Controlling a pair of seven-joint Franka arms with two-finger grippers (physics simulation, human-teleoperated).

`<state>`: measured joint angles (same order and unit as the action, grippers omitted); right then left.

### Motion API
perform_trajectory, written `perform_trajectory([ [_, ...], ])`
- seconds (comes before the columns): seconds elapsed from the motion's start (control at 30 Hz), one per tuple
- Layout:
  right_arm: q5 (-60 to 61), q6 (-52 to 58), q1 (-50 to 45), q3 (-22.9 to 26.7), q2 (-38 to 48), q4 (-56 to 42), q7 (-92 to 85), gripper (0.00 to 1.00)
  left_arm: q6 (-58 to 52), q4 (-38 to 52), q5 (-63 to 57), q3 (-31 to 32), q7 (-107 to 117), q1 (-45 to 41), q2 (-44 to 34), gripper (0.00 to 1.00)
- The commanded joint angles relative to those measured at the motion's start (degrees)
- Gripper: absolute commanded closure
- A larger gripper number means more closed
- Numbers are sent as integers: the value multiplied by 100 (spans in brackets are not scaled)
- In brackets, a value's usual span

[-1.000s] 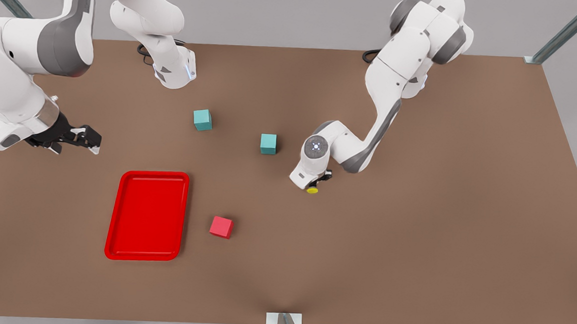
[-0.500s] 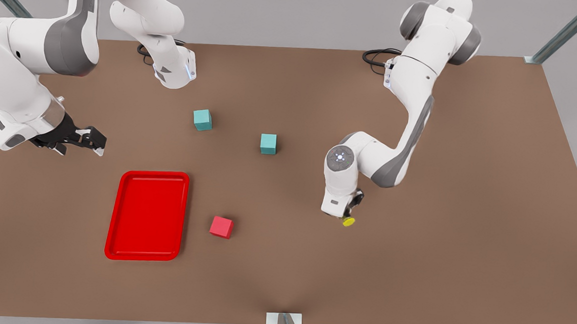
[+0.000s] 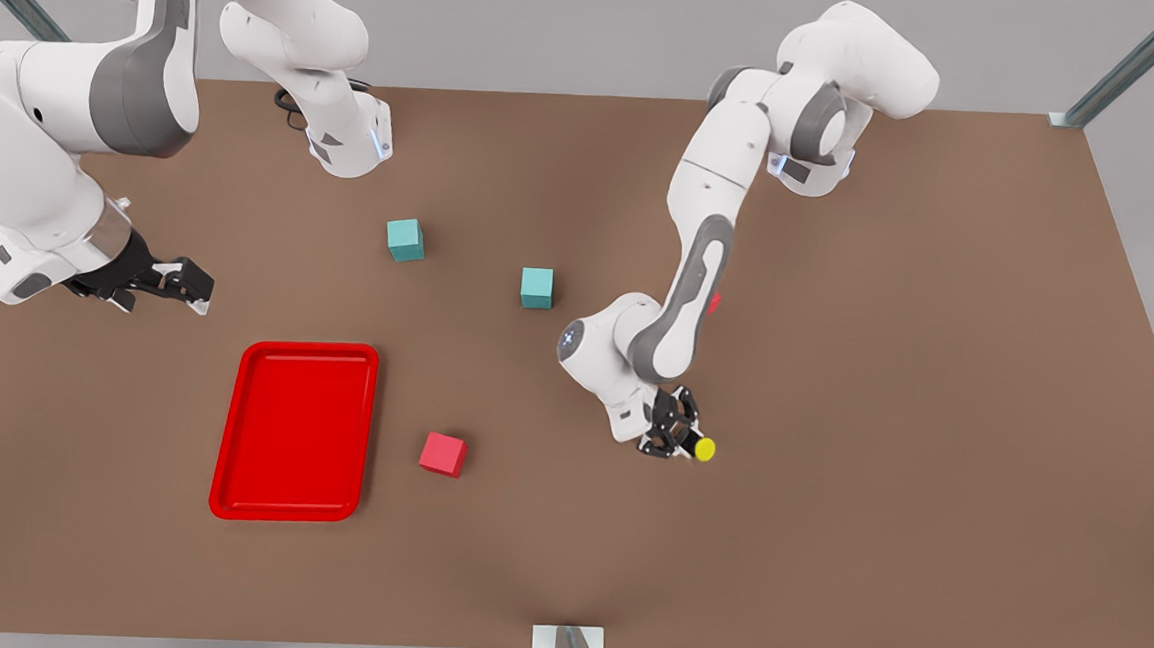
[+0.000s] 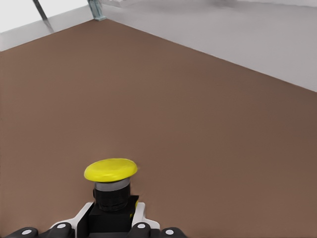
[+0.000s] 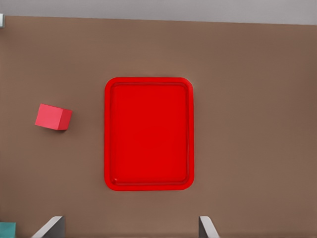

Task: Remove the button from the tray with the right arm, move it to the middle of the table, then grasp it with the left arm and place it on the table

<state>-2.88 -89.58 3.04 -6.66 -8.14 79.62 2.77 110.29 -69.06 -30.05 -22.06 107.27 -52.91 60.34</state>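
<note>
My left gripper (image 3: 678,438) held the button (image 3: 704,449) by its base, cap outward, low over table (image 3: 934,386) for set-down; right gripper (image 3: 167,279) waited wide apart above the tray (image 3: 295,431).

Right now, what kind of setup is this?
Looks like a simulated bimanual test bench: two white arms over a plain brown table, loose cubes such as the red cube, a red tray, and metal frame struts at the corners.

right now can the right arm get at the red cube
Probably yes. The right gripper is open and holds nothing, hovering beyond the tray; the red cube sits in the open beside the tray with nothing over it.
</note>
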Motion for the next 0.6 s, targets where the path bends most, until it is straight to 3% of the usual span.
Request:
perform_trajectory([
  [0.0, 7, 2, -5, -2, 6, 1, 83, 0, -165, 7, -19, -27, 3484, -18, 22, 61],
  [0.17, 7, 2, 4, -2, -3, -8, 75, 0, -411, -2, -265, -440, 3484, -457, 294, 61],
  [0.57, 7, -7, 4, -2, -73, -7, 75, 0, -719, -29, -933, -449, 3467, -800, 646, 62],
])
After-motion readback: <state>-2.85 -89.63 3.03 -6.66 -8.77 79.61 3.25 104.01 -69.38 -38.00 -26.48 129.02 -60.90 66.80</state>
